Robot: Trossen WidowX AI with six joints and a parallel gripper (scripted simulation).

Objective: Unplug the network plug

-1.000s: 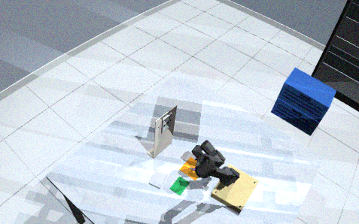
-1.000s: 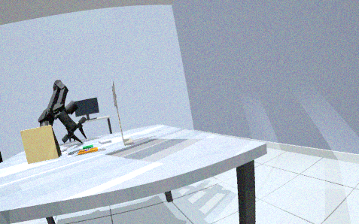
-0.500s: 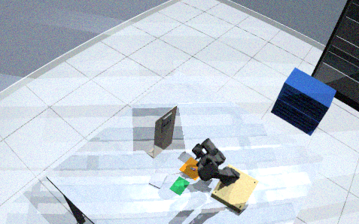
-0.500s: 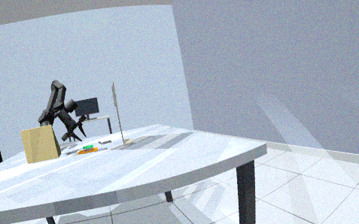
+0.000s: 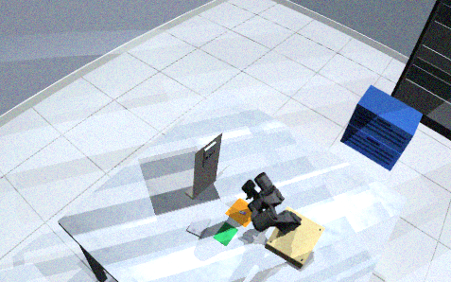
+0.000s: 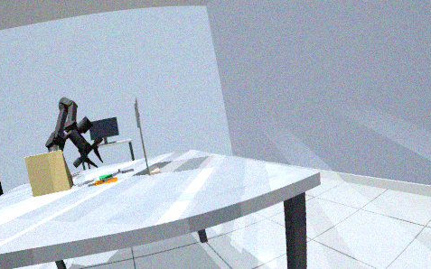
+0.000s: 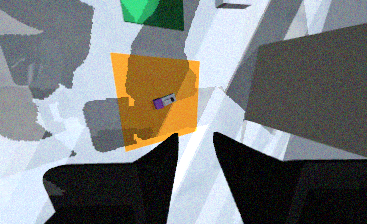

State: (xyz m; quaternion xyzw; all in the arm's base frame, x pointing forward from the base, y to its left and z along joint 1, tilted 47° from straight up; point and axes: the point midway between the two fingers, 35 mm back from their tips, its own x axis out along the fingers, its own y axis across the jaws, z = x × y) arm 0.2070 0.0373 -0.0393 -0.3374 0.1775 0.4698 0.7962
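Note:
The network plug (image 5: 242, 213) (image 7: 162, 101), small with a purple end and a grey end, lies on the orange square (image 5: 234, 209) (image 6: 107, 181) (image 7: 182, 120), inside its edges. My gripper (image 6: 93, 164) (image 7: 195, 137) is part open, with nothing between its fingertips. It hangs above the table, apart from the plug, and in the wrist view the fingertips show just below the square's lower right corner. The upright panel (image 5: 206, 171) (image 6: 143, 140) (image 7: 315, 95) stands beside the square. Its socket (image 5: 209, 157) is small and dark in the top view; its details cannot be made out.
A green piece (image 5: 226, 234) (image 6: 106, 176) (image 7: 170, 17) lies beside the orange square. A small grey object (image 5: 196, 229) (image 7: 233, 4) lies farther along the table. The arm's base is at a tan block (image 5: 302, 237) (image 6: 49, 173). A blue box (image 5: 384, 125) stands beyond the table.

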